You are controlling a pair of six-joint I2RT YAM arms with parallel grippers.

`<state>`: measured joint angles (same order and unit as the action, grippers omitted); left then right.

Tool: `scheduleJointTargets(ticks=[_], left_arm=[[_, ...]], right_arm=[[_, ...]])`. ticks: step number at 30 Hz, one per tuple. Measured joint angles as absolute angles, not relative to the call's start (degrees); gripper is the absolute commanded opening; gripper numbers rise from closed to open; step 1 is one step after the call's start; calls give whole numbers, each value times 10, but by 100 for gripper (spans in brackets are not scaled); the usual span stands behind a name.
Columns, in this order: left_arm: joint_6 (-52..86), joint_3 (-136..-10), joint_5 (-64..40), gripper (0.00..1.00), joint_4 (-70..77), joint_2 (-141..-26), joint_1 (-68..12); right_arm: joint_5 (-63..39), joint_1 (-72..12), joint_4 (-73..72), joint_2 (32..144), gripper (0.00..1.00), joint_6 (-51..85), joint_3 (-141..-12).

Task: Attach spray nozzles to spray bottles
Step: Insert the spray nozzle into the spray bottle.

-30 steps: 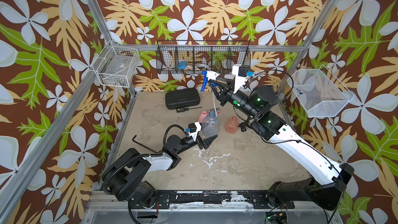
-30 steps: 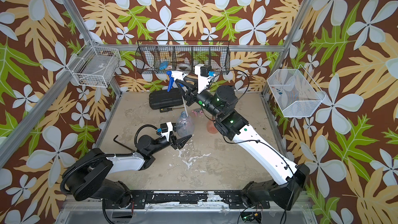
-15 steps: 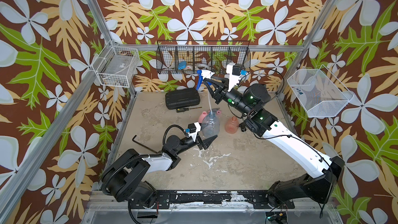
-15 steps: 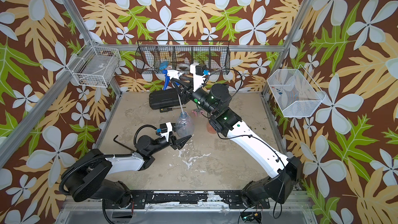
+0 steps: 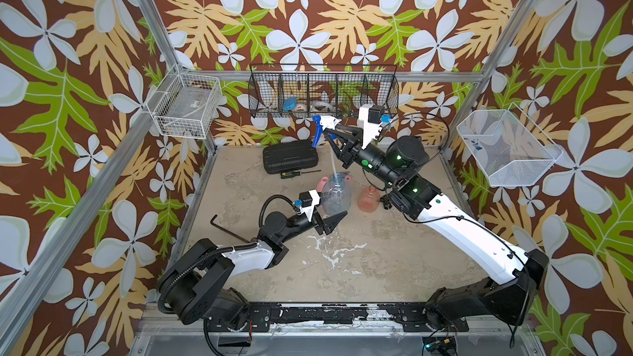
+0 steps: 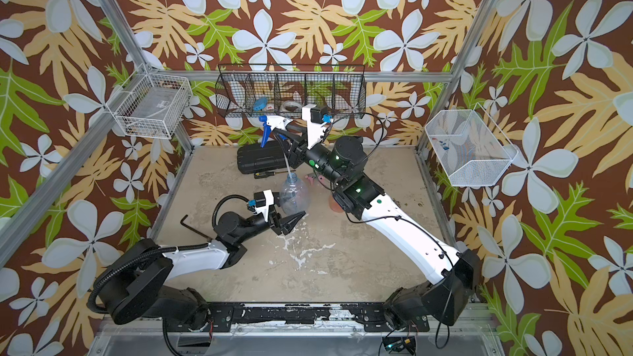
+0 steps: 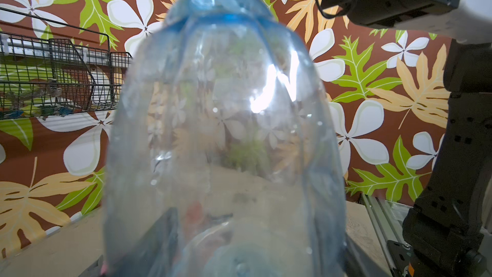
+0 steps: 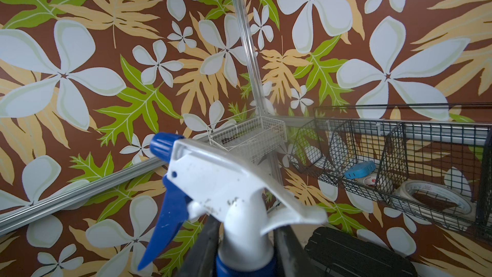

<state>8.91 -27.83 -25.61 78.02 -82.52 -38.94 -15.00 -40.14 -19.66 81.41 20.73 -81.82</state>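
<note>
The right pincer (image 5: 333, 131) was raised near the back wall. Its fingers (image 8: 205, 249) were pressed on either side of the blue collar of the white-and-blue nozzle (image 5: 325, 120), pinching it with the spout turned toward the robot's left. From the nozzle the thin tube (image 5: 334, 166) hung down, and its lower end met the mouth of the clear bottle (image 5: 337, 196). The nozzle head itself was well above the neck, not seated. The clear bottle was held upright above the middle of the table (image 5: 342, 268). The left pincer (image 5: 334, 216) was well above the table with a finger on each side of the bottle's body, pinching it. In the left wrist view the bottle filled most of the frame. Just beside the clear bottle, toward the right arm, stood the orange bottle (image 5: 369, 198) with a bare neck. Just behind the clear bottle was the pink bottle (image 5: 322, 183), also without a nozzle. Farther back lay a black case (image 5: 290, 160) with a screwdriver (image 5: 291, 174) in front of it. A black wire basket (image 5: 323, 97) hung on the back wall.
</note>
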Motion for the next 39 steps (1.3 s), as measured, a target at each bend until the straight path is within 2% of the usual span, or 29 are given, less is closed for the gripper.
scheduleJointTargets(ticks=[11, 24, 28, 34, 39], left_arm=[[160, -317, -273, 62, 789, -834, -362], [135, -354, -281, 62, 721, -818, -357], [125, -353, -281, 62, 712, -812, -357], [84, -343, -272, 63, 692, -791, -357], [55, -343, -258, 64, 680, -780, -357]], right_arm=[[-144, -402, -197, 766, 0, 183, -738], [-135, -402, -201, 747, 3, 175, -698], [-133, -404, -201, 735, 12, 173, -685], [-139, -406, -195, 711, 43, 163, -670], [-149, -405, -163, 691, 51, 149, -658]])
